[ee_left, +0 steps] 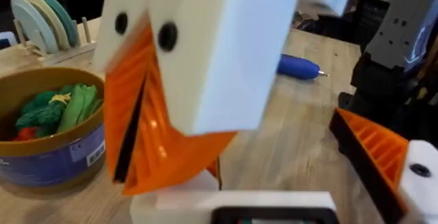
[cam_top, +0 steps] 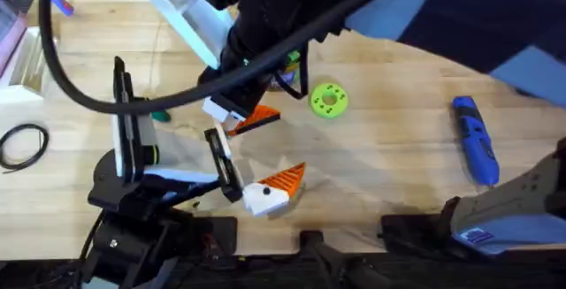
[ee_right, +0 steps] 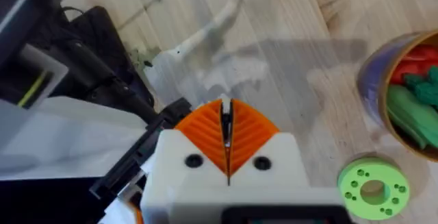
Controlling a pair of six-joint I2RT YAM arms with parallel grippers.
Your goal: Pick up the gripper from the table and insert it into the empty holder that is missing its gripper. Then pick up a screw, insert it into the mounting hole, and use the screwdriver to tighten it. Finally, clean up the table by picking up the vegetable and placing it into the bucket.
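The holder (cam_top: 223, 161) stands left of centre, a narrow black plate. The gripper (ee_left: 205, 53) hangs just above its far end, off the table and tilted. The left gripper (ee_left: 174, 170) is not closed on it, its orange finger standing well apart.

I judge the piece light, rigid and hard plastic. The ribbed orange face should give the better grip, while the smooth white block could slip or twist. It is best held low on the ribs, keeping the holes clear for the screw.

It is a squarish white block with two dark holes and a ribbed orange triangle below. A similar white-and-orange finger (cam_top: 272, 190) sits at the holder's near end.

The right gripper (ee_right: 226, 125) has its orange pads closed on a thin piece. The screwdriver (cam_top: 475, 139) lies far right.
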